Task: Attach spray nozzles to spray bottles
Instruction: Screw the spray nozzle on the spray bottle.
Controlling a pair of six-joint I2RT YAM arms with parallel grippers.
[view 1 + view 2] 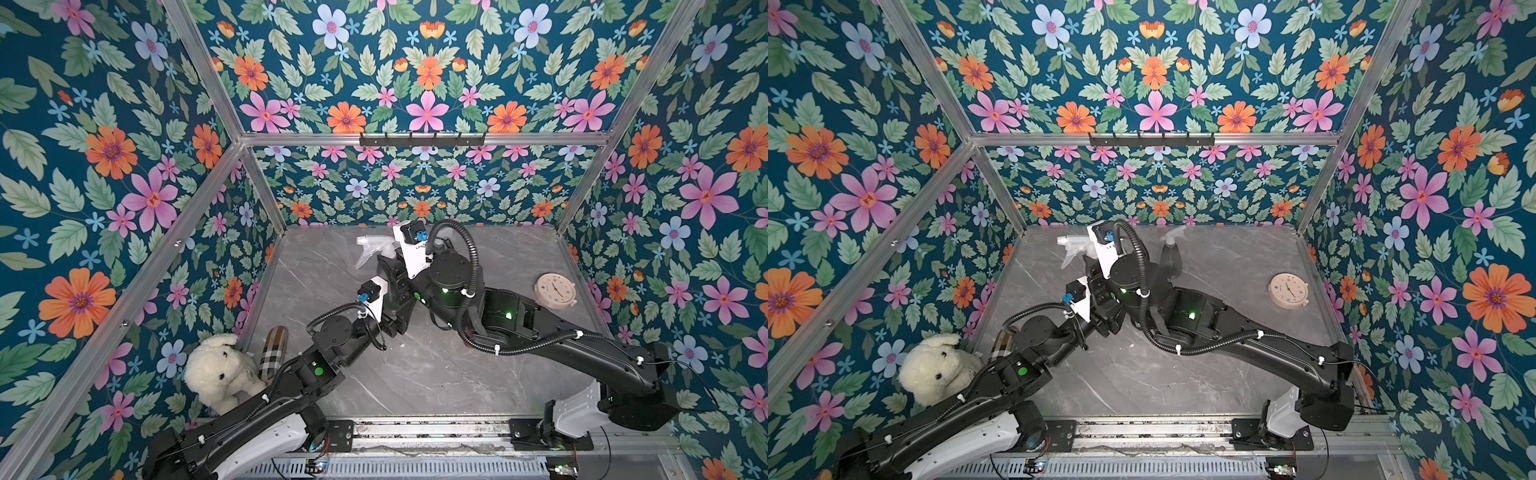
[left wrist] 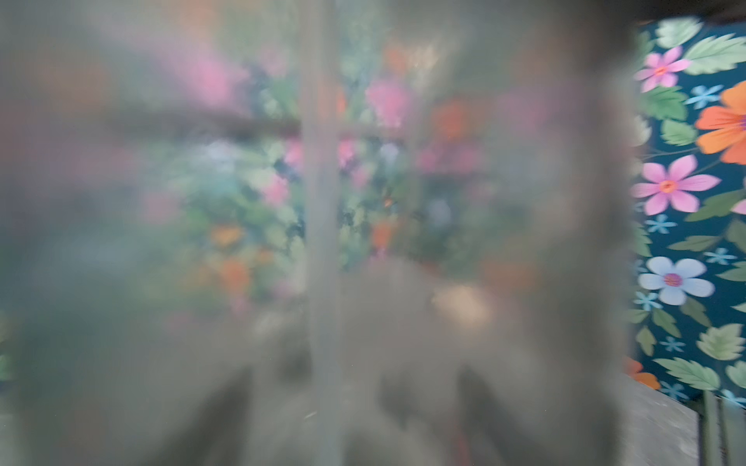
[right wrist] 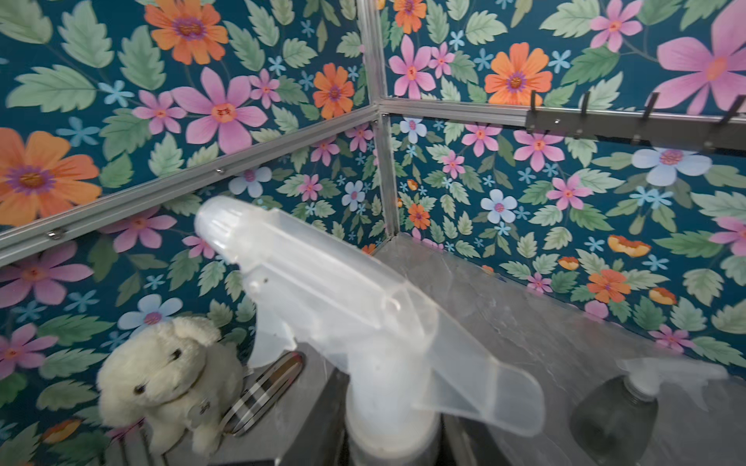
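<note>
**Colours and patterns in the work cell.**
Shown: walls teal with pink, orange and pale-blue flowers and green leaves; table grey marble, white-veined; spray nozzle translucent whitish; spray bottle smoky grey; plush toy cream; case brown-black-white plaid; clock pale peach; arms black, white-trimmed.

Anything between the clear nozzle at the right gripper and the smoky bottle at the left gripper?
Nothing visible: the clear nozzle stands collar-down directly over the smoky bottle, which fills the left wrist view; their joint is cut off.
</note>
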